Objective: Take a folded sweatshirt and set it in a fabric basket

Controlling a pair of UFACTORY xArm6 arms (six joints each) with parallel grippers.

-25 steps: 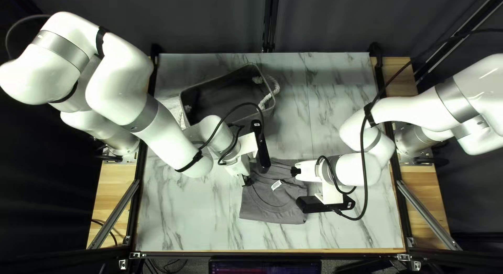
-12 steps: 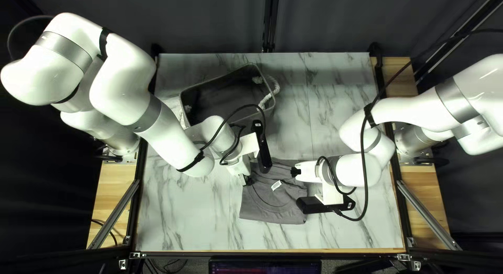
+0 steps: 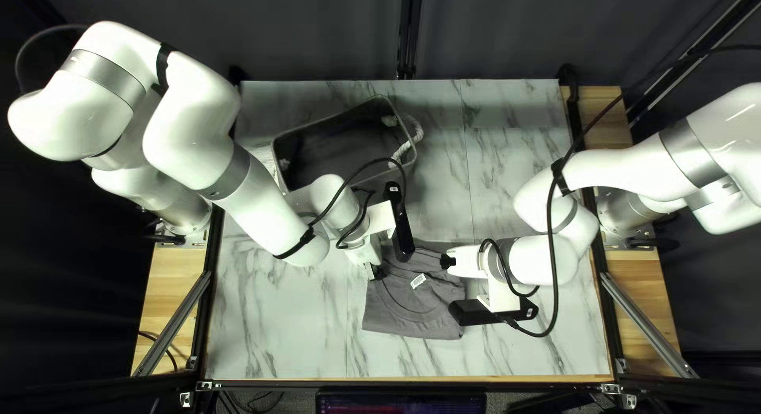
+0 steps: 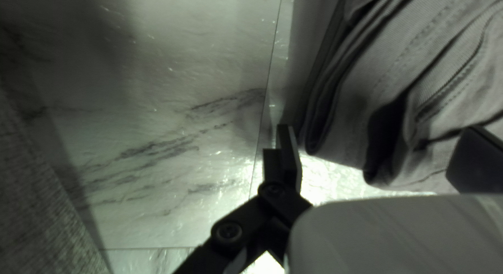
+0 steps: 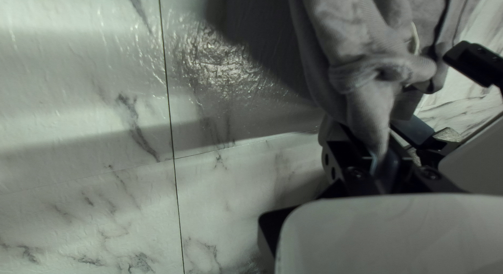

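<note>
Looking at the top left view, I've got the folded sweatshirt [image 3: 406, 309] on the table [image 3: 277, 327], a strip of marbled top between it and the near edge, the basket [image 3: 333, 148] beyond its far side, left gripper [image 3: 374, 273] by its left edge, right gripper [image 3: 446, 261] at its right side. Left wrist view: left gripper [image 4: 377, 148]'s pretty wide, sweatshirt's folded edge between the fingers. Right wrist view: right gripper [image 5: 381, 145]'s pinching bunched sweatshirt cloth, tabletop stretching away beside it.

The top left view looks from above the table's [image 3: 269, 335] near edge, slanting distantly toward the curtain [image 3: 507, 34]. Close wrist views look along the left gripper [image 3: 375, 273] and right gripper [image 3: 447, 261], sharing the sweatshirt [image 3: 412, 315] ahead.
</note>
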